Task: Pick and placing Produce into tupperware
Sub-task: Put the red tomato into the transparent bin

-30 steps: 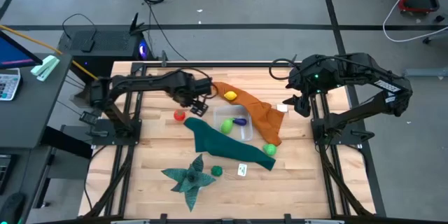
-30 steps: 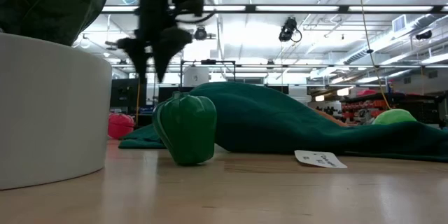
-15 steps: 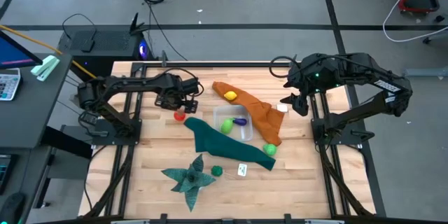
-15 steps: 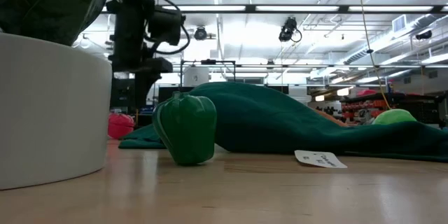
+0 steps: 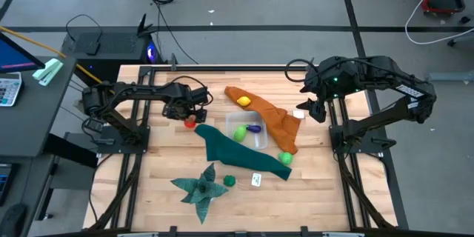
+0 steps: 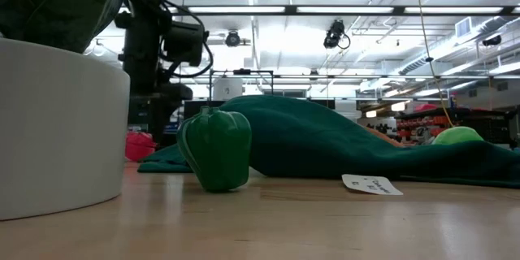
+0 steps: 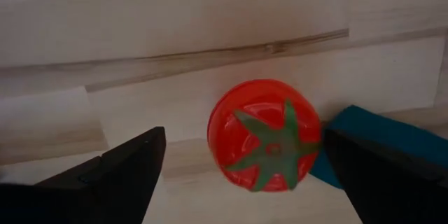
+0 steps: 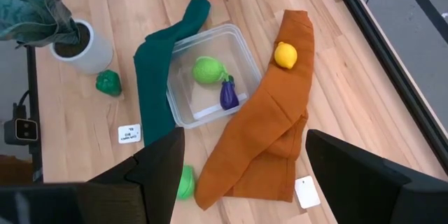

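Note:
The red tomato [image 7: 264, 134] with a green star top rests on the bare wood beside the teal cloth's end; it also shows as the tomato [image 5: 190, 123]. My left gripper [image 7: 243, 140] is open above it, one finger on each side and apart from it. The clear tupperware [image 8: 179, 115] holds a light green fruit [image 8: 208, 70] and a purple eggplant [image 8: 229, 93]. A yellow lemon [image 8: 285, 55] lies on the orange cloth. A dark green pepper [image 6: 215, 148] and another light green fruit [image 5: 285, 158] sit on the table. My right gripper [image 8: 245, 143] waits open, high at the table's right.
A teal cloth [image 5: 229, 148] runs from the tomato past the tupperware's near side. The orange cloth [image 5: 274, 122] drapes along its right. A leafy plant in a white pot [image 6: 57, 122] stands near the near edge, with a white card [image 5: 256, 180] beside the pepper.
My left gripper has moved from beside the tupperware toward the table's left and come down over the red tomato. The produce, the cloths and the right arm have stayed where they were.

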Action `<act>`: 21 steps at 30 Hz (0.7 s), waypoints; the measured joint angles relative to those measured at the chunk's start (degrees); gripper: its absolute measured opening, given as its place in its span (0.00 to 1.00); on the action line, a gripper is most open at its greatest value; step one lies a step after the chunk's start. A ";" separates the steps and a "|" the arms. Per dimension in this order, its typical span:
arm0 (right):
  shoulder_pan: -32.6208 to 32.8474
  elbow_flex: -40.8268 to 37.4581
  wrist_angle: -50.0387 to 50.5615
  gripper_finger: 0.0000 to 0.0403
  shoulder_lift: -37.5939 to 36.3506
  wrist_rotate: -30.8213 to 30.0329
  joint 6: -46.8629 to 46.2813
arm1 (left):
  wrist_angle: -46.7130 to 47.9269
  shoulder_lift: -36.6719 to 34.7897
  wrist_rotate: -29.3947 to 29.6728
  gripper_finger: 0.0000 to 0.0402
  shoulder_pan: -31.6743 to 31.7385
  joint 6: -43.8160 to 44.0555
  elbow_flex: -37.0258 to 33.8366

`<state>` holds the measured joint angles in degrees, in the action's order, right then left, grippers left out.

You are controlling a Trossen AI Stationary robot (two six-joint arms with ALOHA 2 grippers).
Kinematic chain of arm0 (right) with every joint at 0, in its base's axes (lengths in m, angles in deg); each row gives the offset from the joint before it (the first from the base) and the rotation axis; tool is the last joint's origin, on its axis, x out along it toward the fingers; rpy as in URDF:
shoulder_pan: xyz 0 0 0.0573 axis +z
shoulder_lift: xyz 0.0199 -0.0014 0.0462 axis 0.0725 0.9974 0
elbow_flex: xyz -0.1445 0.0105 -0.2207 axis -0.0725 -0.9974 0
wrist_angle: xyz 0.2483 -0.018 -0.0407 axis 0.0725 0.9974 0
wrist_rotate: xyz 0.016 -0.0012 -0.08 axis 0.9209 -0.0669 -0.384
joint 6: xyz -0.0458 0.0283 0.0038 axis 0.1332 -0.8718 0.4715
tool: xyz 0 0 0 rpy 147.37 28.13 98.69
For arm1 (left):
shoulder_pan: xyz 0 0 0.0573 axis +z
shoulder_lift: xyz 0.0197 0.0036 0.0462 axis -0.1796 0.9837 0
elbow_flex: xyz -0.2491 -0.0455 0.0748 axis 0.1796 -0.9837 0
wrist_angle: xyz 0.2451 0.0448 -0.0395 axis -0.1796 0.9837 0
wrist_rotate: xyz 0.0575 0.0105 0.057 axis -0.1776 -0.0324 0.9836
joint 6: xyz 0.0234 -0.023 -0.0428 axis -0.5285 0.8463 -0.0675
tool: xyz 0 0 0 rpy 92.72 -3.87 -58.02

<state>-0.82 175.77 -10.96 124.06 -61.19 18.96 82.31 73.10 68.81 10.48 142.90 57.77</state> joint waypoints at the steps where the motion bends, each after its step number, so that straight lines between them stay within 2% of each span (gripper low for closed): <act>1: 0.00 0.00 0.00 0.65 0.00 0.00 0.00 | -0.71 0.00 0.00 0.99 -0.01 0.01 -0.24; 21: 0.00 0.00 -0.87 0.65 0.00 0.00 0.02 | -3.94 0.72 2.01 0.99 0.27 -0.42 -0.34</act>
<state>-0.82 175.77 -11.83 124.06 -61.19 18.98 78.36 73.82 70.82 10.75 142.48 57.43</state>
